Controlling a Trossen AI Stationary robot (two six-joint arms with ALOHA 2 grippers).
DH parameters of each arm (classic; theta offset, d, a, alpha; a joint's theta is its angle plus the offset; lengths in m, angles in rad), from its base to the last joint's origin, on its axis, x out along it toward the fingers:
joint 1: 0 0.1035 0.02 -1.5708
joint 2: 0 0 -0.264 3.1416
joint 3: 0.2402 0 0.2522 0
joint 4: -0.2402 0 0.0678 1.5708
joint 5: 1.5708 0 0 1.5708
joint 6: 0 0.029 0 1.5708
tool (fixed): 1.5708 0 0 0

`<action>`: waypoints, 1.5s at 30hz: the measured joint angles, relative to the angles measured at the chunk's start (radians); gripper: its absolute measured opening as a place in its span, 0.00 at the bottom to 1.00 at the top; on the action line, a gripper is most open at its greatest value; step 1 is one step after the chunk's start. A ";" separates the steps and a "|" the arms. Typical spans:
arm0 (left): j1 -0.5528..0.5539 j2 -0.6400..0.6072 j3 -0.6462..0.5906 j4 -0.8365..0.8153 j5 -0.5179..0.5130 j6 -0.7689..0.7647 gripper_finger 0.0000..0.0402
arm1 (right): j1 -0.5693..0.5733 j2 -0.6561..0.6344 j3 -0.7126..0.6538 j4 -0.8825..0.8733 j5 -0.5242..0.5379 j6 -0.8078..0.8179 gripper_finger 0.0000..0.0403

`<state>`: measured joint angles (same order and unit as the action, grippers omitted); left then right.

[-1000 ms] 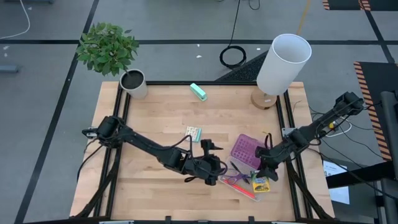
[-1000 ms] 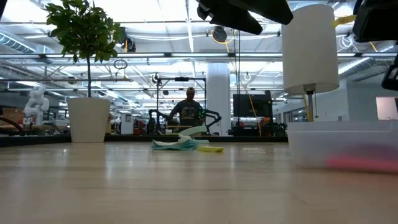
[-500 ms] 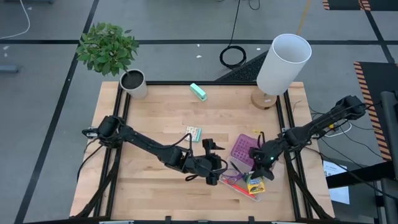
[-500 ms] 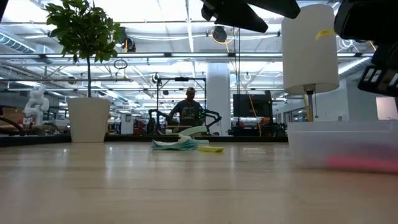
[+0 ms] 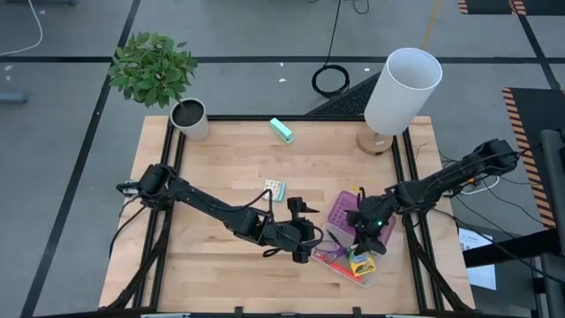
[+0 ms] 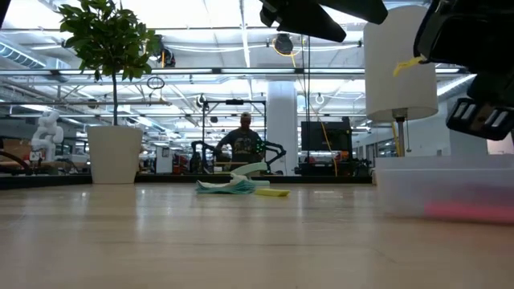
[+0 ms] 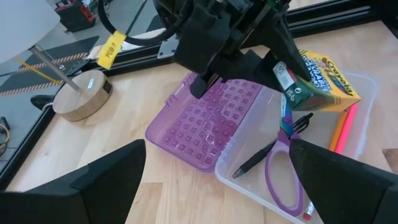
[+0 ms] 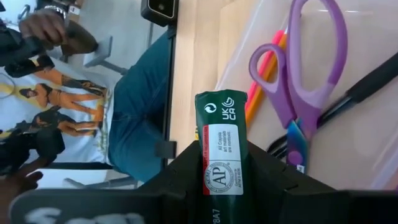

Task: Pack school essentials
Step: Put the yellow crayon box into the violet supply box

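So I've got the right hand [image 5: 367, 231] clamped on the green-and-yellow cardboard crayon box [image 7: 317, 79], pinched by its broad faces near one end, and it's hanging just over the clear plastic pencil case [image 7: 367, 87] near the front right of the wooden bench [image 5: 221, 168]. My read is the box is light but crushable: thin card, glossy print, so a bit slick, and squeezing harder would dent it rather than help. Gripping across the broad faces like this needs care, since they could bow in. Held at one end it can swing, so I'd go slow on the way down. Already in the case: purple-handled scissors [image 7: 283, 177] with a black pen [image 7: 258, 158] lying under them, plus an orange pencil [image 7: 341, 132] and a pink-red pen [image 7: 352, 122] along the near wall, so the free space is tight and the box may land on top of the pens. The purple gridded lid [image 7: 208, 121] lies open beside the case. The left hand [image 5: 305, 240] sits just beside the case with its fingers spread wide, holding nothing. The small multicoloured card [image 5: 275, 189] is still out mid-bench; flat and thin, that'll be a pain to pick up.
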<state>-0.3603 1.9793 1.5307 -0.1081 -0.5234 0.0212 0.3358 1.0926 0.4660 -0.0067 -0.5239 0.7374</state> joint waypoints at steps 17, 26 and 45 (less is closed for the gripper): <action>0.000 0.000 0.000 0.000 0.001 0.001 0.99 | -0.008 0.002 0.000 -0.004 0.115 -0.090 0.60; 0.000 0.000 0.000 0.000 0.001 -0.001 0.99 | 0.028 0.002 0.000 -0.003 0.181 -0.096 0.67; 0.013 0.000 0.000 0.000 0.003 -0.057 0.99 | 0.092 -0.012 0.001 -0.109 0.001 0.091 0.54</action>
<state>-0.3471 1.9793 1.5307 -0.1085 -0.5209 -0.0357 0.4274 1.0803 0.4667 -0.1152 -0.5230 0.8281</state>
